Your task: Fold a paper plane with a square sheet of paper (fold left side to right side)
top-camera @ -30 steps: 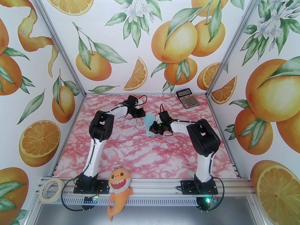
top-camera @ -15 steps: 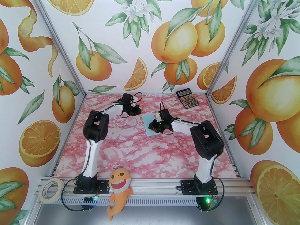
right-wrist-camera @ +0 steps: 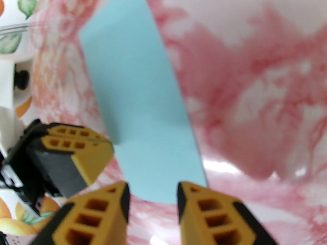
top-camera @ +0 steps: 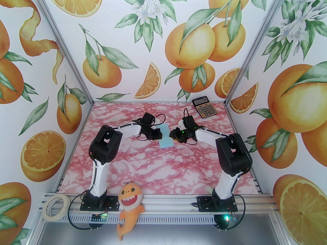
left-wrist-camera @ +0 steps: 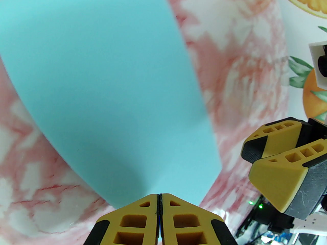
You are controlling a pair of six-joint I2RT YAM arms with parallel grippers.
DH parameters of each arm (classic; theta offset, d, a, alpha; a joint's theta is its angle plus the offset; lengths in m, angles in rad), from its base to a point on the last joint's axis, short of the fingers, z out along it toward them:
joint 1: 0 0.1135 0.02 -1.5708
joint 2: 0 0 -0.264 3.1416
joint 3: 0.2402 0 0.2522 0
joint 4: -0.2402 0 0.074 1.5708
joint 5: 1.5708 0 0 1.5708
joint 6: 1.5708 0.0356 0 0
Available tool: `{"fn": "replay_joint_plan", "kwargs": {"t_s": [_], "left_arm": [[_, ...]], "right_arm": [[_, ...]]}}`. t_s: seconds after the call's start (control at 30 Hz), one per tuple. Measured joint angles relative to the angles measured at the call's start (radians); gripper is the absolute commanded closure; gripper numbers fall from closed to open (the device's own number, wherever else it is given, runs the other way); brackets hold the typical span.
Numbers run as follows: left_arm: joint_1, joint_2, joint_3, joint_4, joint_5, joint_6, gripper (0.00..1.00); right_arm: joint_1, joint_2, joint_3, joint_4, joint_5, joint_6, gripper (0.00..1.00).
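Two changes are happening at once. On the left, the left fingers are swinging back in toward the middle of the surface. They are pressed together, with their tips sitting at the left edge of the square sheet of paper; I cannot tell whether they are pinching a layer. The sheet is lying flat between the two arms as a narrow strip, apparently already halved. On the right, the right fingers are spreading apart and backing off rightward, clamping nothing. This is likely meaning the left-to-right fold is laid and the left arm is taking over to press it, with the angled nose folds not yet made.
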Motion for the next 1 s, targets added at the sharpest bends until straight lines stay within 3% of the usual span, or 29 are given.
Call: {"fn": "replay_joint_plan", "kwargs": {"t_s": [1.0], "left_arm": [[0.005, 0.029, 0.0, 0.011, -0.015, 0.016, 0.92]], "right_arm": [[0.006, 0.039, -0.028, -0.019, 0.002, -0.026, 0.64]]}}
